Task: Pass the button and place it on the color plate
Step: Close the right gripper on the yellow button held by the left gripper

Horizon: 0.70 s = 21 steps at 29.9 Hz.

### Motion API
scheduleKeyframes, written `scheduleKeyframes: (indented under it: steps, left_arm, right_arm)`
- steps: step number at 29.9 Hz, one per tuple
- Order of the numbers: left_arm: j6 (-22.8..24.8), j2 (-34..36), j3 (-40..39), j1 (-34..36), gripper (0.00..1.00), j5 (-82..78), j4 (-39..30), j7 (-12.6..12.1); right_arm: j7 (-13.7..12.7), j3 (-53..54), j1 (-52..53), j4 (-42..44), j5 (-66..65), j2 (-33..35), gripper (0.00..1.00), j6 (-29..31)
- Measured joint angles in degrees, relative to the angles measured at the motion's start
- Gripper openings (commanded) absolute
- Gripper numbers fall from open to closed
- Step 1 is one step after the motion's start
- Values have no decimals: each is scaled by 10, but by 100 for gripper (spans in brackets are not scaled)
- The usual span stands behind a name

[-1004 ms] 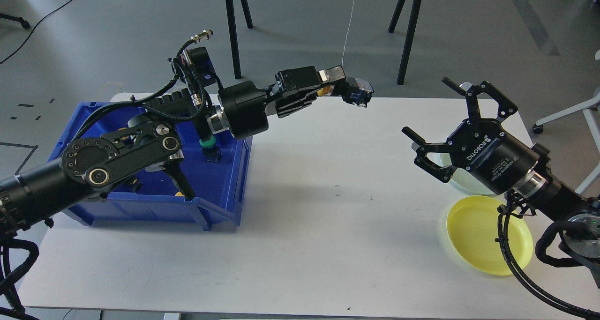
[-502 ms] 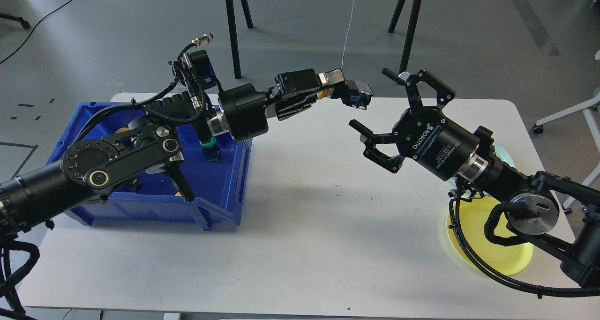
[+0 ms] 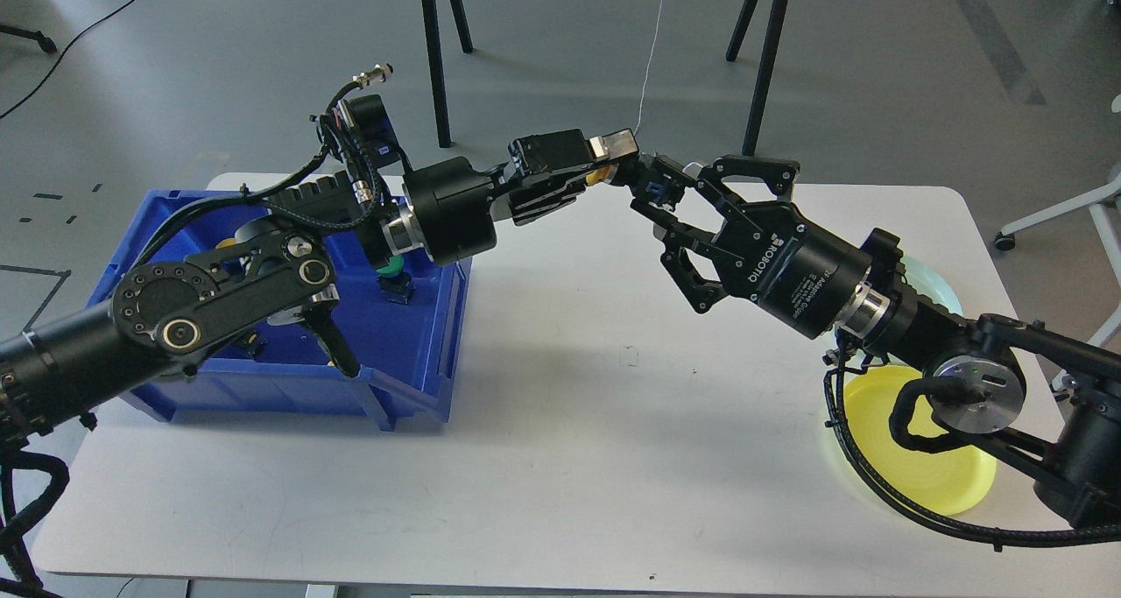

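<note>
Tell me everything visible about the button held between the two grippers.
The button is small, with a blue body and dark parts, seemingly plastic. It hangs in the air above the far side of the white table. The left gripper is shut on it; the right gripper is nearly shut, its fingers around it. Much of it is hidden.

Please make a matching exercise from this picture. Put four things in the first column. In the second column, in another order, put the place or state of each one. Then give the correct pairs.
Things:
1. button
2. bin
3. yellow plate
4. right end effector

Places or states:
A. on the table's left side
B. on the table, under the right arm
C. held in the air by the left end effector
D. nearly shut, fingers on both sides of the button

Pairs: 1-C, 2-A, 3-B, 4-D
</note>
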<state>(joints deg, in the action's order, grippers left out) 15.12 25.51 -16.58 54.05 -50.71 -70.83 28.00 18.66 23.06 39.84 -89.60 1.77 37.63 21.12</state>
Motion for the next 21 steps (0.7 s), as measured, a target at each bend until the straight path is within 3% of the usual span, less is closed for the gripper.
scheduleKeyframes:
  steps: [9, 10, 13, 14, 17, 21]
  left_arm:
    - [1, 0, 0, 0, 6, 0, 0, 0]
    - [1, 0, 0, 0, 15, 1, 0, 0]
    - [0, -3, 0, 0, 62, 2, 2, 0]
    - [-2, -5, 0, 0, 73, 3, 3, 0]
    - [-5, -11, -3, -1, 79, 18, 6, 0]
    - [4, -12, -6, -1, 80, 37, 9, 0]
  right_arm:
    - [0, 4, 0, -1, -1, 5, 4, -3]
    - [-1, 5, 0, -1, -1, 5, 3, -4]
    - [-1, 7, 0, -2, -1, 6, 0, -4]
    - [-1, 7, 0, -3, -1, 7, 0, -5]
    - [0, 12, -1, -6, -2, 14, 0, -5]
    - [0, 16, -4, -12, -3, 26, 0, -13]
